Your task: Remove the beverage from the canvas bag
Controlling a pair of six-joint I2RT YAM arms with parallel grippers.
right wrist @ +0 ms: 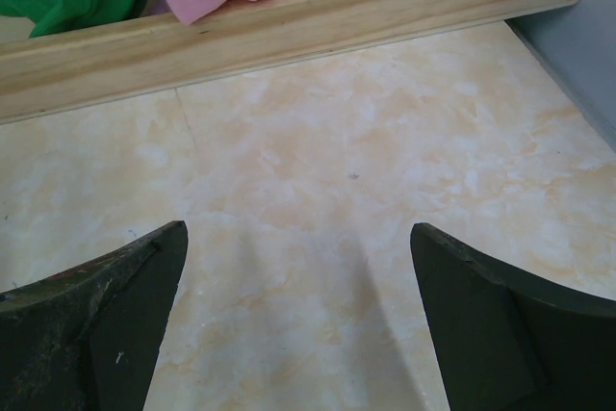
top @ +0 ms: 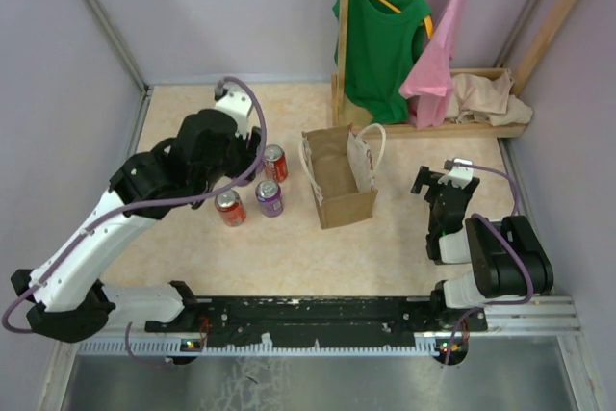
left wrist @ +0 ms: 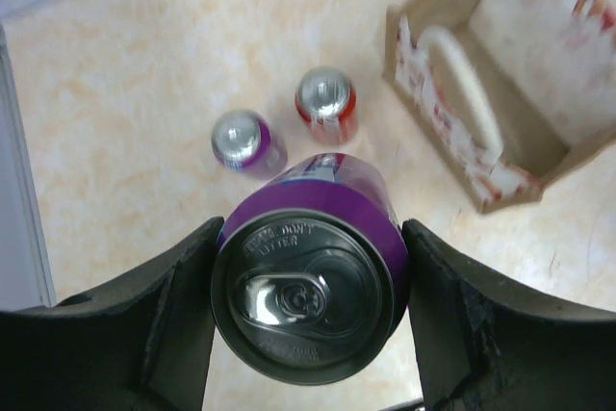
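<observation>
Flanking lilac walls (top: 58, 64), marbled beige tabletop (top: 289, 257)

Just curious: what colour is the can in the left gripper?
The can in the left gripper is purple; the left wrist view shows it best.

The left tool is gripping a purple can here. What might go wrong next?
1. The held purple can sits between just two fingers of the left tool, and its smooth round wall might slip or twist.
2. A standing purple can and a red can lie close ahead, so setting down there might topple them.
3. The open canvas bag stands nearby and could be nudged.
</observation>
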